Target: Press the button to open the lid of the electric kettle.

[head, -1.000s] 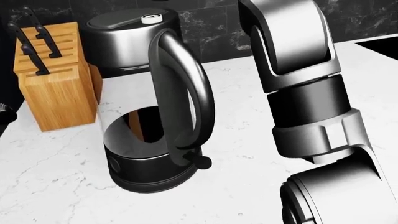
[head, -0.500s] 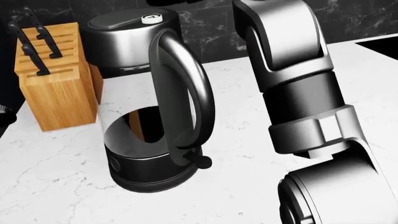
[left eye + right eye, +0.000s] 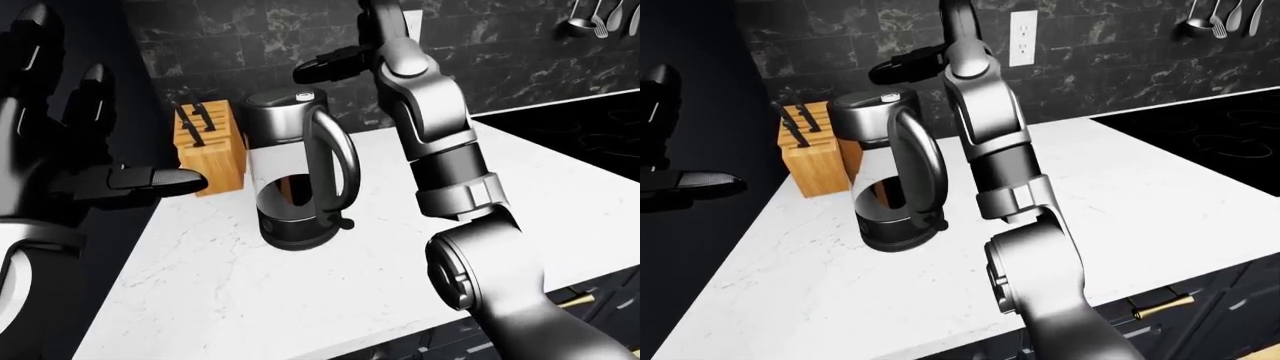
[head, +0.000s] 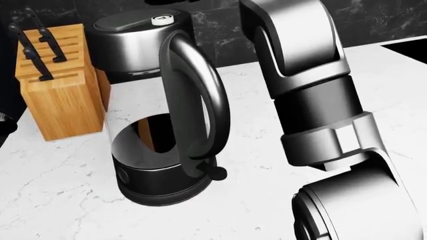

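The electric kettle (image 3: 300, 180) stands on the white marble counter (image 3: 400, 247), with a glass body, black base, dark handle turned toward me and a closed steel lid (image 4: 136, 22). Its small white button (image 4: 162, 19) sits on the lid by the handle's top. My right hand (image 3: 322, 69) hovers just above and to the right of the lid, its black fingers stretched out leftward and not touching the button. My right arm (image 4: 314, 90) rises right of the kettle. My left hand (image 3: 110, 176) is open with spread fingers, held off the counter at the left.
A wooden knife block (image 3: 208, 146) stands just left of the kettle against the dark tiled wall. A black cooktop (image 3: 590, 127) lies at the right. Utensils (image 3: 590, 19) hang at top right. A wall outlet (image 3: 1024, 37) is behind my arm.
My right arm has shifted slightly to the left in the head view, toward the kettle's handle. The kettle and its lid have not moved.
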Robot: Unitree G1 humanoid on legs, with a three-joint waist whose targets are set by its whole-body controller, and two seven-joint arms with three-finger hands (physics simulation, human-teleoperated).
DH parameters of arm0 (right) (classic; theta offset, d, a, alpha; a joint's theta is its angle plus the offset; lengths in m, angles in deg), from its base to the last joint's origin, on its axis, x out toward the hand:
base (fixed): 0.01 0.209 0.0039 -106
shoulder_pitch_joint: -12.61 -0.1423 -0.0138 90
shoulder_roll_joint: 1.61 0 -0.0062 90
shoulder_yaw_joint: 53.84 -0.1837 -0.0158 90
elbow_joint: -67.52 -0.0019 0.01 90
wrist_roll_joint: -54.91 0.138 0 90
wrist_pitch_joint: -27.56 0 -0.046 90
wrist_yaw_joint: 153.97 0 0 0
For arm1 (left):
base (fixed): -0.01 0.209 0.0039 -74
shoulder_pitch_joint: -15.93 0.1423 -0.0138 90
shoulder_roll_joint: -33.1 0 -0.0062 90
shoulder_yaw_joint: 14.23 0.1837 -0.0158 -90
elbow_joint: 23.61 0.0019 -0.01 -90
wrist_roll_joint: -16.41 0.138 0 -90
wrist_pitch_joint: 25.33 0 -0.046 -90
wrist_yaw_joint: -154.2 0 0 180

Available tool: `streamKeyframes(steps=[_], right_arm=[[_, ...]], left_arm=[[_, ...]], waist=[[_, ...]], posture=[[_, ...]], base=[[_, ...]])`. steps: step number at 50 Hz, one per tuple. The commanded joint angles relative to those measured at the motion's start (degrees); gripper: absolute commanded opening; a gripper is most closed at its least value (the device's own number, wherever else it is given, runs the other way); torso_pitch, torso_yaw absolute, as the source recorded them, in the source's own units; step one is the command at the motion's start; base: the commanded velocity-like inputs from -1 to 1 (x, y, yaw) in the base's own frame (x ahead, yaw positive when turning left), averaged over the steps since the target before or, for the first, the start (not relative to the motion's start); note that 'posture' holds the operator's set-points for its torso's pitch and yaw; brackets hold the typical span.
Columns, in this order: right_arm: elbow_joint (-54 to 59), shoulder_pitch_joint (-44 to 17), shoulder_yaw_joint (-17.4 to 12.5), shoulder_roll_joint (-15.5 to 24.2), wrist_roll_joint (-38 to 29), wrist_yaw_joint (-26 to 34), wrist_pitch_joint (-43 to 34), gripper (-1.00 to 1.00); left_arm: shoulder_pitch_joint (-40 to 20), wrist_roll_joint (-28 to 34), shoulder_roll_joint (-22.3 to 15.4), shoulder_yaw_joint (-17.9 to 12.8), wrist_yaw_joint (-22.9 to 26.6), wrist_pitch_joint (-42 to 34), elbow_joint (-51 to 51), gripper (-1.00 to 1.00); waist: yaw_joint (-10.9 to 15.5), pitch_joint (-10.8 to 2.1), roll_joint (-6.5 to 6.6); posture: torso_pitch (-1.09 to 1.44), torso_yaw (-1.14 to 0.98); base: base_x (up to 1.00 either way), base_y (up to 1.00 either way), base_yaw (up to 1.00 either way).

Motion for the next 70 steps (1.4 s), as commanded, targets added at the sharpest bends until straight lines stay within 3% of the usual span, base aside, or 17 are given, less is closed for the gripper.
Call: streamKeyframes(steps=[1, 32, 50, 70], right_arm=[[-1.74, -2.24, -0.29, 0.48, -0.17, -0.27, 1.51, 1.0], [3.53, -3.48, -0.49, 1.78, -2.87, -1.36, 4.52, 1.0], [2.52, -1.32, -0.1, 0.96, -3.93, -0.88, 4.67, 1.0], [6.97, -3.44, -0.22, 0.19, -3.68, -2.77, 7.03, 1.0]], left_arm=[[-1.22, 0.37, -0.78, -0.64, -0.05, 1.38, -0.21, 1.0], [-1.62, -0.54, -1.3, -0.45, -0.87, 1.53, -0.01, 1.0], [-1.13, -0.31, -1.01, -0.54, -0.67, 1.59, -0.25, 1.0], [-0.96, -0.47, -0.89, -0.68, -0.71, 1.65, -0.36, 1.0]], waist=[[-0.01, -0.47, 0.24], [0.09, -0.49, 0.29], [0.02, -0.55, 0.29], [-0.01, -0.58, 0.42]], posture=[[-0.42, 0.0], [-0.42, 0.0], [-0.42, 0.0], [-0.42, 0.0]], base=[[0.0, 0.0, 0.0], [0.0, 0.0, 0.0], [0.0, 0.0, 0.0], [0.0, 0.0, 0.0]])
